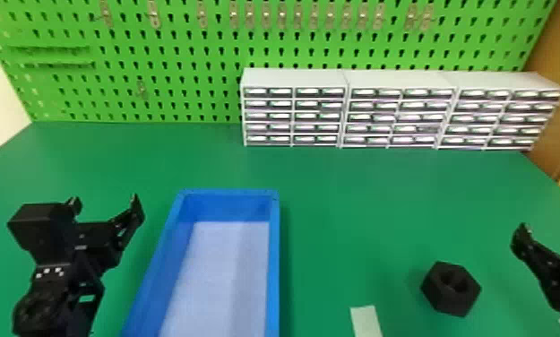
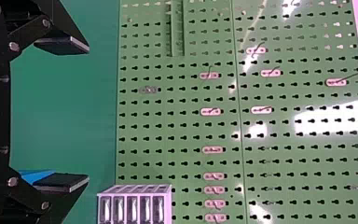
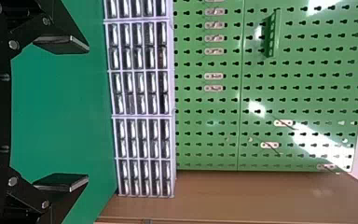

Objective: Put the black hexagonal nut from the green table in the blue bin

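On the green counter [image 1: 359, 192], the black nut [image 1: 448, 301] lay between the blue bin [image 1: 274, 269] and the right hand [image 1: 544, 264], its fingers apart like those of the left hand [image 1: 105, 201].

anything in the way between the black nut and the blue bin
Just a flat pale strip on the green table, between the black nut and the blue bin; nothing taller is visible there except the bin's rim.

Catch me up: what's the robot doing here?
Nothing is being handled right now. The left claw is open, left of the blue bin. The right claw, also open, is to the right of the black hexagonal nut. That nut sits on the green table, right of the bin.
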{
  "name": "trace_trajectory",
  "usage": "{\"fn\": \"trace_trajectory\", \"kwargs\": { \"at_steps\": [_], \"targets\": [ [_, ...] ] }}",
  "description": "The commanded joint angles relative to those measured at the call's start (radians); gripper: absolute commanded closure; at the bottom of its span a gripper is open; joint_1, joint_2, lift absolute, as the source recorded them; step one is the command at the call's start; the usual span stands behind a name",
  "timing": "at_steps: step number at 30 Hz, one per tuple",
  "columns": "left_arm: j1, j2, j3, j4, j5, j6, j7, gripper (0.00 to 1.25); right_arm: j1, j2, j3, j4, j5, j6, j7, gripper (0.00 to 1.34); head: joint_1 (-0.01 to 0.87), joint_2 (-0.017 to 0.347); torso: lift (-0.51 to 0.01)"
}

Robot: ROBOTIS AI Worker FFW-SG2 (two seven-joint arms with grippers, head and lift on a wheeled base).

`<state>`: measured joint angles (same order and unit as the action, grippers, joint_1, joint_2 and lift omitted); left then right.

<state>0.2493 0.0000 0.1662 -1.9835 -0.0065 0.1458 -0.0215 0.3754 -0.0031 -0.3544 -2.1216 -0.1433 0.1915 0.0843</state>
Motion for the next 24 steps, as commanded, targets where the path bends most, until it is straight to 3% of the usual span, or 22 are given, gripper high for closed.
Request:
{"fn": "trace_trajectory", "kwargs": {
  "at_steps": [1, 24],
  "targets": [
    [-0.001, -0.003, -0.002, 0.002, -0.006, 0.001, 0.0, 0.29, -0.001, 0.004, 0.005, 0.0, -0.001, 0.006, 0.0, 0.3, 0.657, 0.057, -0.095],
    [0.001, -0.003, -0.002, 0.002, -0.012, 0.005, 0.0, 0.29, -0.019, 0.004, 0.019, -0.044, -0.009, 0.155, 0.0, 0.3, 0.657, 0.057, -0.095]
  ]
}}
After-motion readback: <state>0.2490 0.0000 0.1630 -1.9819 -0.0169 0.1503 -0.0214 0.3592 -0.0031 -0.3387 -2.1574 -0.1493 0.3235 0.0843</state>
